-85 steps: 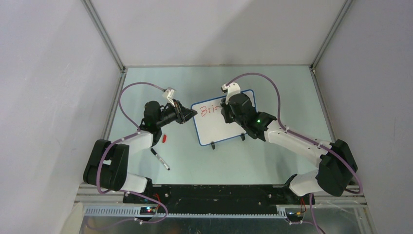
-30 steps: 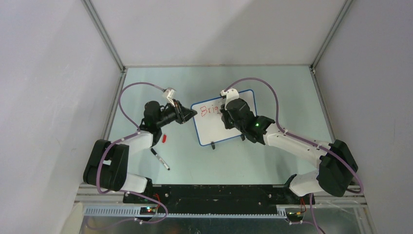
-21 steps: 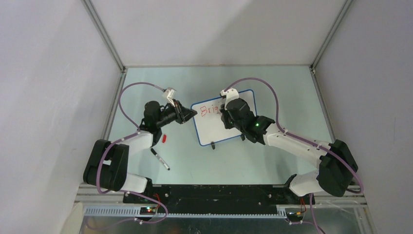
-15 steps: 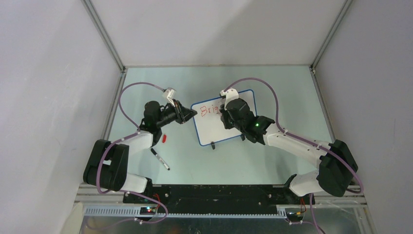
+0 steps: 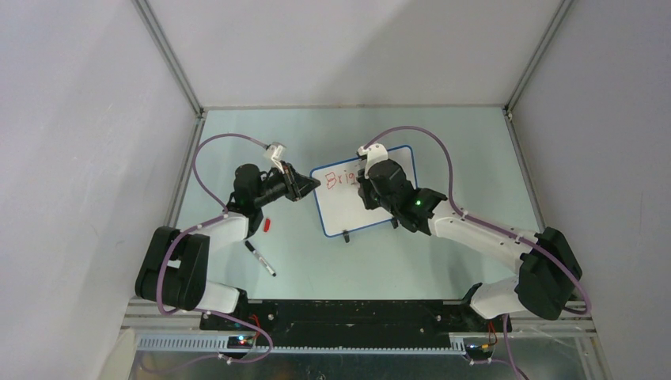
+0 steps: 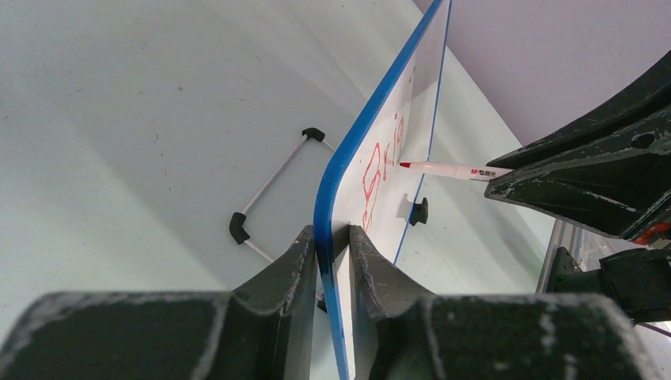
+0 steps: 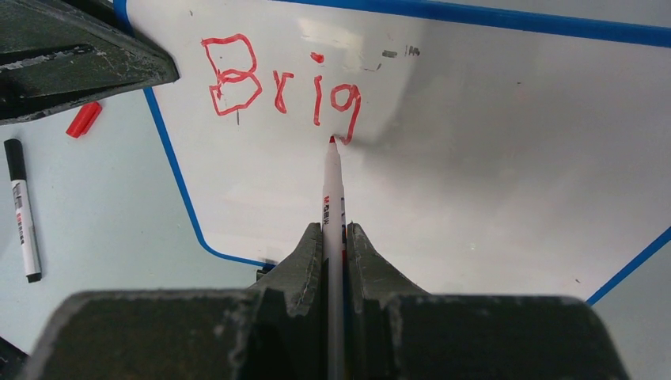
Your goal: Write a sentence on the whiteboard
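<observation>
Red letters "Brig" of sentence (image 7: 281, 83) on whiteboard (image 5: 340, 207), which sits at middle of table (image 5: 459, 142). Left gripper (image 6: 332, 235) pinches board's left rim, gap narrow. Right gripper (image 7: 333, 231) clamped on red marker (image 7: 333, 186), tip at tail of "g". Step: first word, part written. Next likely: lift tip, shift right, start "h".

Blue-rimmed white whiteboard (image 7: 490, 182), red sentence (image 7: 281, 81), white red-tipped marker (image 7: 332, 190), red cap (image 7: 82, 119)

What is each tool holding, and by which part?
The left tool clamps the whiteboard by its blue edge; right tool grips the red marker by its barrel.
</observation>
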Controlling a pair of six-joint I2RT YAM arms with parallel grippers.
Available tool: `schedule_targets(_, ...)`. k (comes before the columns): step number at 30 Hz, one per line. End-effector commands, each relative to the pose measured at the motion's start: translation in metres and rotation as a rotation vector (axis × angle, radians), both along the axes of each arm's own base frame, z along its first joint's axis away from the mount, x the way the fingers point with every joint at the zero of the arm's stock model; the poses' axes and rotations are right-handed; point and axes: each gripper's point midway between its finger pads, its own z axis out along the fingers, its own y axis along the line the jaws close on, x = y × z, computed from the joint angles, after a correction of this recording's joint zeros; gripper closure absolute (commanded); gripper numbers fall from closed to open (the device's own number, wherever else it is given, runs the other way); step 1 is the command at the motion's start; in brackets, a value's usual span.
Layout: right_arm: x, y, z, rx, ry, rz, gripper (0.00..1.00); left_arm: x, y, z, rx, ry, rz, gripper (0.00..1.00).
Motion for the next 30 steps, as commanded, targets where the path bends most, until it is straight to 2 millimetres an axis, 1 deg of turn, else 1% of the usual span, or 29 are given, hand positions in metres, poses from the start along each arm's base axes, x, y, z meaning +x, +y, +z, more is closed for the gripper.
schedule_targets(1,0.000,0.001,0.039,0.066,-0.078,0.008,1.00,0.004,-0.003,0.022,0.002,-0.088,-0.014,0.76)
schedule_targets(5,0.000,-0.006,0.055,0.102,-0.098,0.017,1.00,0.004,-0.003,0.023,-0.001,-0.088,-0.016,0.77)
schedule_targets(7,0.001,-0.008,0.060,0.122,-0.099,0.020,1.00,0.004,-0.003,0.023,-0.001,-0.087,-0.015,0.76)
schedule_targets(12,0.011,-0.014,0.061,0.139,-0.099,-0.002,1.00,0.004,-0.003,0.023,-0.001,-0.087,-0.015,0.77)
schedule_targets(17,0.017,-0.015,0.060,0.137,-0.104,-0.015,1.00,0.004,-0.003,0.023,-0.002,-0.089,-0.016,0.76)
schedule_targets(21,0.023,-0.013,0.063,0.130,-0.110,-0.019,1.00,0.004,-0.003,0.022,-0.003,-0.086,-0.016,0.77)
schedule_targets(26,0.029,-0.009,0.062,0.119,-0.106,-0.020,1.00,0.003,-0.004,0.022,-0.005,-0.085,-0.020,0.77)
schedule_targets(30,0.032,-0.009,0.062,0.112,-0.114,-0.029,1.00,0.003,-0.004,0.022,-0.005,-0.085,-0.018,0.76)
